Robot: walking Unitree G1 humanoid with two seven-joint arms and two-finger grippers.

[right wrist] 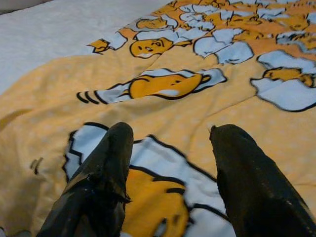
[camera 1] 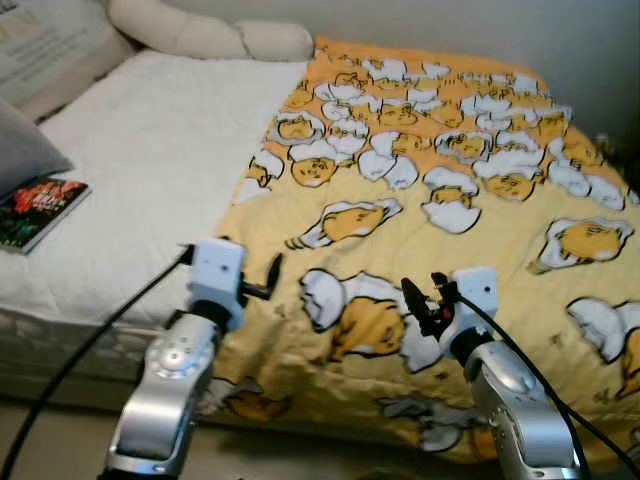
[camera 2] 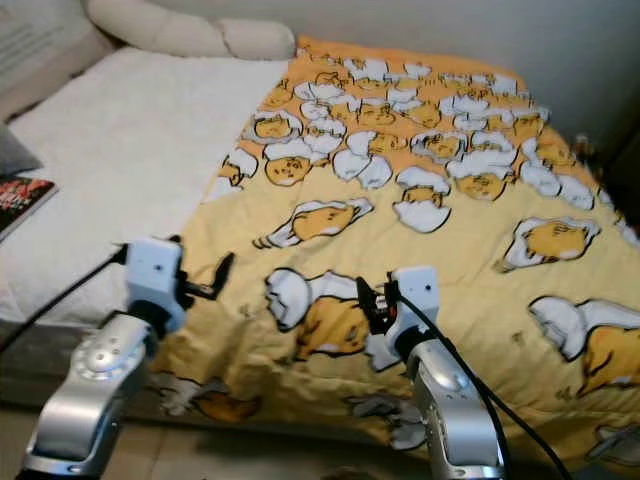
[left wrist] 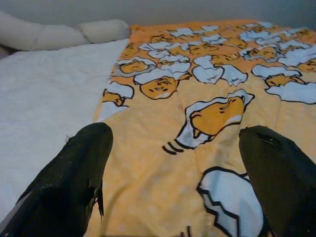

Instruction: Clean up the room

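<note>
A bedroom in a home is showing here. A bed [camera 1: 120,190] is taking up most of the scene, wearing a white sheet, and a yellow and orange blanket [camera 1: 440,230] printed with cartoon egg figures is lying spread over its right part, hanging over the near edge. Long cream pillows [camera 1: 200,35] are resting along the plain wall at the head. A book [camera 1: 35,210] with a red and green cover is lying on the sheet at the left, beside a grey cushion [camera 1: 20,150].
</note>
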